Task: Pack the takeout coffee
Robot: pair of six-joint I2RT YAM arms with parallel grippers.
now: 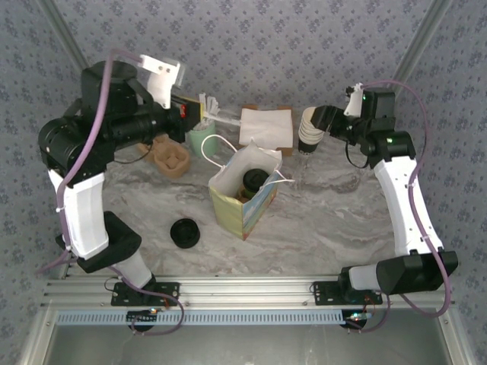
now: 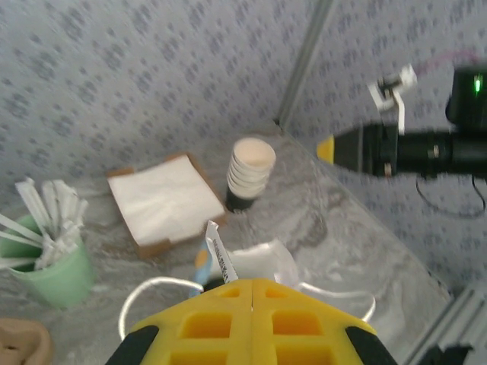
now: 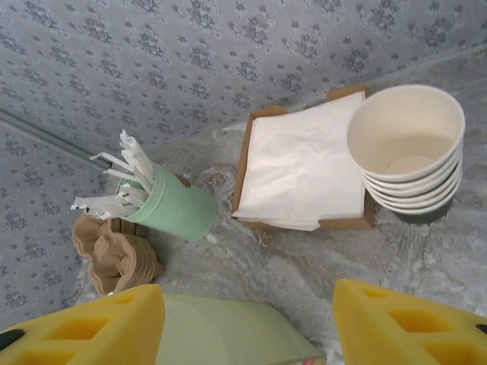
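The top view looks into the pastel paper bag (image 1: pixel 242 199) at the centre of the grey marbled worktop (image 1: pixel 342 220). The small black-lidded takeout coffee cup (image 1: pixel 255 181) stands inside it. Blue patterned walls (image 1: pixel 266 46) surround the worktop. The left pincer (image 2: pixel 251 293), at the bag's 11 o'clock, is closed. The right pincer (image 3: pixel 247 323), at 2 o'clock, gapes and holds nothing.

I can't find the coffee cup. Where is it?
In the top view, the takeout coffee sits inside the open paper bag in the middle of the table, nearer than the napkin tray.
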